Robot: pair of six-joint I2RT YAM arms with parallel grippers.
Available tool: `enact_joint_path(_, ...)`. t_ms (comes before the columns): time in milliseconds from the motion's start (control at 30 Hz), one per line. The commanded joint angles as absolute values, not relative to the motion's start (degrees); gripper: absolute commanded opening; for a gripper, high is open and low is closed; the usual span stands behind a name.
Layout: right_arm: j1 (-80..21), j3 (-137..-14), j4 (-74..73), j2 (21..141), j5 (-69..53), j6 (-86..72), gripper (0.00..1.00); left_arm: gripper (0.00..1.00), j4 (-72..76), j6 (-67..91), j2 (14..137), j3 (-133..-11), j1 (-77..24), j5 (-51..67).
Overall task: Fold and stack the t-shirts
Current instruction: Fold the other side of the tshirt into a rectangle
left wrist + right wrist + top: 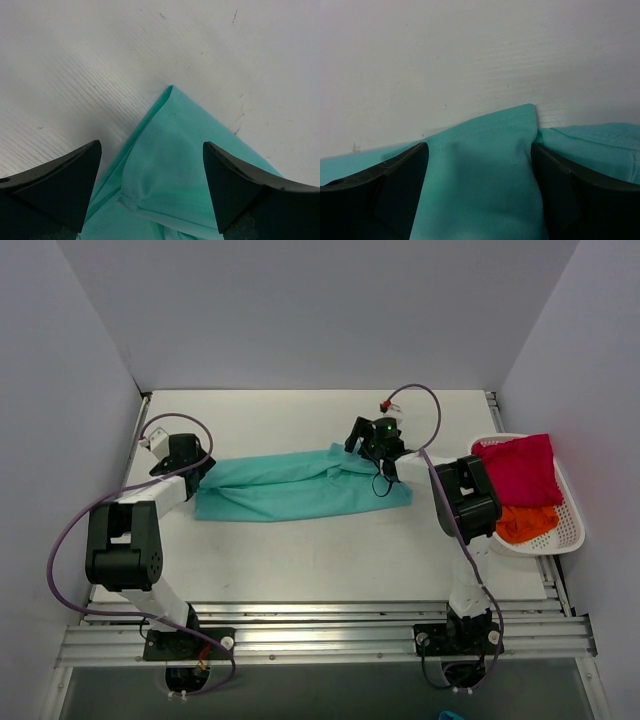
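Note:
The teal t-shirt (300,485) lies folded into a long band across the middle of the table. My left gripper (195,466) is at its left end, open, with a teal corner (170,150) lying between the spread fingers (55,185). My right gripper (366,440) is at the shirt's upper right edge, open, with a hemmed teal fold (485,165) between its fingers (385,195). The crimson-pink t-shirt (520,468) and the orange t-shirt (525,523) lie crumpled in the basket at the right.
The white mesh basket (572,532) stands at the table's right edge. Grey walls enclose the left, back and right sides. The white table (300,560) shows bare in front of and behind the teal shirt.

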State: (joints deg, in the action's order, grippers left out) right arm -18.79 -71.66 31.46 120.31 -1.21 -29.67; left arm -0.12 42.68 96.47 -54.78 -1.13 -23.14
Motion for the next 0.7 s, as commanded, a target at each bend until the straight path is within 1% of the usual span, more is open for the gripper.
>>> enact_joint_path(0,-18.9,-73.13,30.67,116.28,-0.18,-28.22,0.76,0.91,2.37,42.63,96.24,-54.93,-0.88,-22.94)
enact_joint_path(33,-18.9,-73.3,30.41,116.19,-0.18,-27.86,0.65,0.91,2.29,42.63,96.24,-55.02,-0.79,-22.94)
enact_joint_path(100,-18.9,-73.13,30.24,115.84,-0.18,-27.42,0.52,0.91,2.37,42.63,96.33,-55.02,-0.88,-23.03)
enact_joint_path(133,-18.9,-73.04,30.06,115.67,-0.18,-27.33,0.34,0.91,2.37,42.63,96.33,-55.02,-0.88,-22.94)
enact_joint_path(200,-18.9,-72.78,29.8,115.23,1.65,-27.16,0.19,0.91,2.29,42.63,96.24,-54.93,-0.79,-22.94)
enact_joint_path(367,-18.9,-72.95,29.44,114.61,1.67,-26.72,0.07,0.91,2.37,42.63,96.15,-54.84,-0.88,-22.94)
enact_joint_path(533,-19.07,-72.69,28.92,113.47,1.41,-26.28,0.06,0.91,2.55,42.63,96.06,-54.76,-0.79,-22.76)
enact_joint_path(667,-19.6,-70.85,29.27,110.32,1.49,-25.4,0.06,0.91,2.55,42.63,96.06,-54.67,-0.79,-22.76)
